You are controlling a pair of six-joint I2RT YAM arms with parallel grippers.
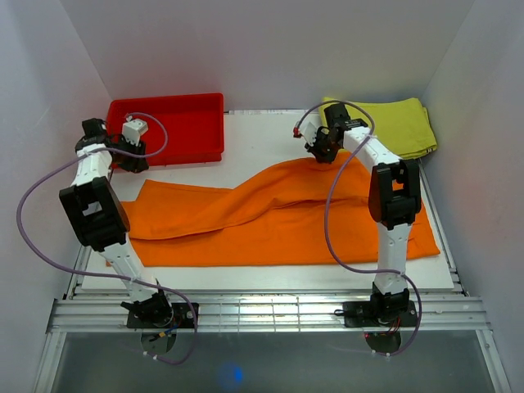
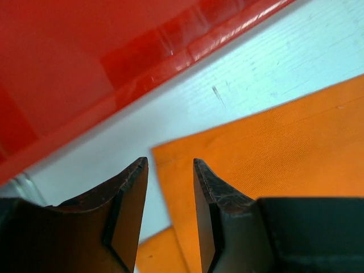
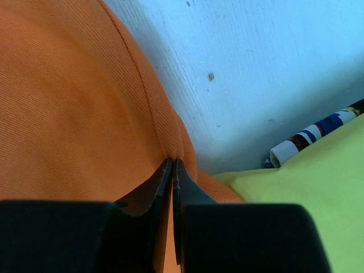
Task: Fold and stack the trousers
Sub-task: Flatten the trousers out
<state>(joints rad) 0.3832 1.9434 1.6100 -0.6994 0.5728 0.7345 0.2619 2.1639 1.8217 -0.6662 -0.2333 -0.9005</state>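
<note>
The bright orange trousers (image 1: 270, 217) lie across the white table, legs running left, the upper layer pulled up toward the back right. My right gripper (image 1: 326, 155) is shut on a fold of the trousers' edge (image 3: 85, 114), pinched between its jaws (image 3: 172, 162), and holds it raised near the back right. My left gripper (image 1: 131, 160) is open above the trousers' far-left corner (image 2: 267, 153), one jaw over the table, the other over the fabric (image 2: 169, 162). It holds nothing.
A red plastic tray (image 1: 176, 123) stands at the back left, close behind the left gripper; its wall (image 2: 85, 62) crosses the upper left of the left wrist view. A folded yellow-green cloth (image 1: 405, 123) lies at the back right, also in the right wrist view (image 3: 318, 182).
</note>
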